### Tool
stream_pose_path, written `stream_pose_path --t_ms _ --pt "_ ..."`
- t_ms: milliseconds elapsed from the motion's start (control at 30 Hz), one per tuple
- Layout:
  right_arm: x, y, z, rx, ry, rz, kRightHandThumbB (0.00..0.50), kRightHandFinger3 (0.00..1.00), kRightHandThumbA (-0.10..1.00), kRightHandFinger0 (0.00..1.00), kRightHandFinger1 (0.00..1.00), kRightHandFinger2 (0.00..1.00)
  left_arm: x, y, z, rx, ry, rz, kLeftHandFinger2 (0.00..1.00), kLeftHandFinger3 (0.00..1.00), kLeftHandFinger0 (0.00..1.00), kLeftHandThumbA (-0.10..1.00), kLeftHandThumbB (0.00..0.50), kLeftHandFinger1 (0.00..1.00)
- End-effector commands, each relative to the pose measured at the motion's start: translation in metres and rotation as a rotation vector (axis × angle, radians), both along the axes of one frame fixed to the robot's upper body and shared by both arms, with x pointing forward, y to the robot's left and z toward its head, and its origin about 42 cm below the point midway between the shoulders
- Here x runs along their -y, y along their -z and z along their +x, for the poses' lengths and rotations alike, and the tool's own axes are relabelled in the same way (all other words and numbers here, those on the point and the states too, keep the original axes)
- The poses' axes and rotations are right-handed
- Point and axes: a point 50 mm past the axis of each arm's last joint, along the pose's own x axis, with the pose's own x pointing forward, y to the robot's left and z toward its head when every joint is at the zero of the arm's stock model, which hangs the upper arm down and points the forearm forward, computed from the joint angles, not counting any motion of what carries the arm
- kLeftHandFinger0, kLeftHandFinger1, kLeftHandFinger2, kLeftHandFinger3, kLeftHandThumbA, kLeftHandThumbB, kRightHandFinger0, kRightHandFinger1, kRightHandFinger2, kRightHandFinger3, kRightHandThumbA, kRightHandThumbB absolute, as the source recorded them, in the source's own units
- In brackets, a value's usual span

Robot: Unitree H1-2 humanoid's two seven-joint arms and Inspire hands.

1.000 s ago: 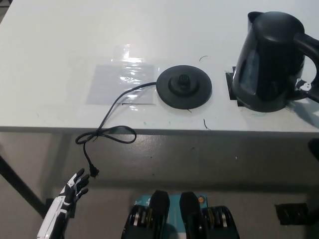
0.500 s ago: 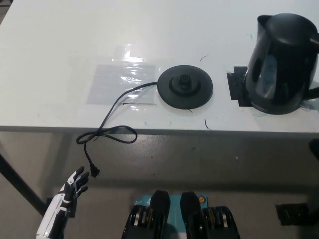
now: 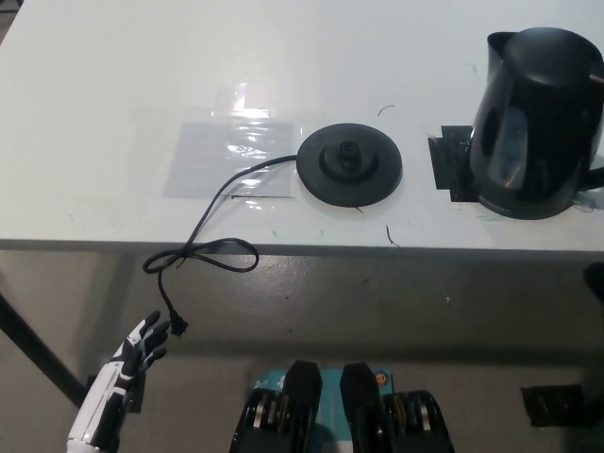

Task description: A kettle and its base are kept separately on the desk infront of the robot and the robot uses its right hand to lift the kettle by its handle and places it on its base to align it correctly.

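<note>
Your left hand (image 3: 132, 357) hangs low at the lower left, below the desk edge, with its fingers (image 3: 154, 332) spread a little and holding nothing. Its fingertips sit just beside the plug (image 3: 176, 326) at the end of the cord (image 3: 209, 212), and you cannot tell from this view whether they touch it. Your right hand is not clearly visible; only a dark bit shows at the right edge, so you cannot tell its finger state.

From the plug the cord climbs to a loop hanging over the front edge of the desk (image 3: 113, 85), then runs up across the white top to the base (image 3: 349, 165). The base is a flat black disc with a raised centre pin, lying near the middle of the desk with nothing on it.

The kettle (image 3: 536, 123) stands upright at the far right of the desk, well apart from the base, partly over a dark marking (image 3: 449, 162) on the surface. Its handle side runs out of frame to the right.

A shiny clear patch (image 3: 231, 146) lies left of the base, with the cord crossing its lower corner.
</note>
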Motion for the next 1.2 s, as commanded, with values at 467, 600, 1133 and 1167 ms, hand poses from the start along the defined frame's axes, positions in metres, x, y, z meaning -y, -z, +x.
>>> stream_pose_path --t_ms 467,600,1133,1167 --pt "-0.071 -0.129 0.006 0.438 -0.048 0.062 0.061 0.72 -0.1 0.0 0.14 0.56 -0.002 -0.002 -0.001 0.021 0.025 0.009 1.0 1.0 1.0 1.0 0.292 1.0" --pt "-0.096 -0.144 0.007 0.472 -0.072 0.072 0.083 0.71 -0.1 0.0 0.12 0.55 -0.003 -0.001 0.0 0.018 0.029 0.007 1.0 1.0 1.0 1.0 0.283 1.0" --pt "-0.188 -0.129 0.03 0.358 -0.181 -0.036 0.093 0.76 -0.1 0.0 0.29 0.68 -0.001 0.0 -0.001 0.02 0.026 0.009 1.0 1.0 1.0 1.0 0.288 1.0" --pt "-0.194 -0.129 0.031 0.332 -0.182 -0.039 0.092 0.73 -0.1 0.0 0.29 0.66 -0.001 0.0 -0.001 0.02 0.028 0.01 1.0 1.0 1.0 1.0 0.287 1.0"
